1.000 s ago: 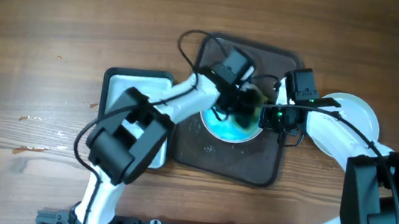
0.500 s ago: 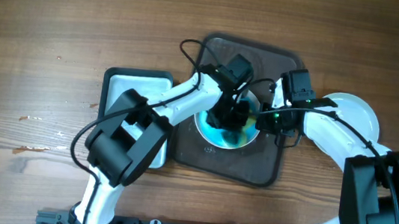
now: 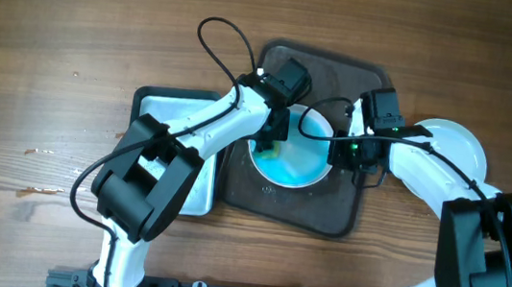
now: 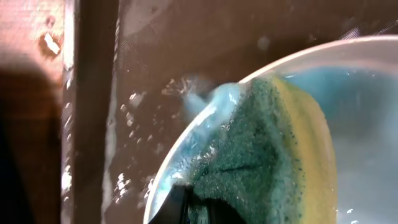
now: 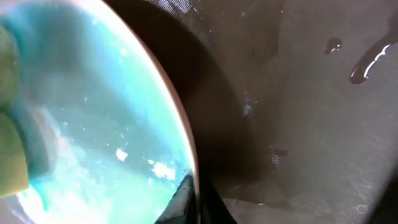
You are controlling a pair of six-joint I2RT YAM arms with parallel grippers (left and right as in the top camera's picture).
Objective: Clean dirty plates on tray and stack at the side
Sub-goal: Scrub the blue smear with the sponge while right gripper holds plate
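The teal-rimmed basin [image 3: 175, 105] stood just beside the tray's nine o'clock edge. The left gripper [image 3: 272, 138] was closed on a green-and-yellow sponge [image 4: 273, 155], which was pressed onto the nine o'clock rim of the blue-smeared plate [image 3: 294, 162]. That plate lay at the middle of the tray [image 3: 310, 217]. Its three o'clock rim was pinched by the closed right gripper [image 3: 340, 153].

For a good scrub, the sponge would best be held flat and swept toward three o'clock with the rim steadied, so that foam was not pushed over the edge. Room between the two wrists was judged tight. Bare tray was seen at twelve and six o'clock. A white plate [image 3: 457, 147] rested on the table [image 3: 55, 43] at the tray's three o'clock, partly hidden by the right arm.
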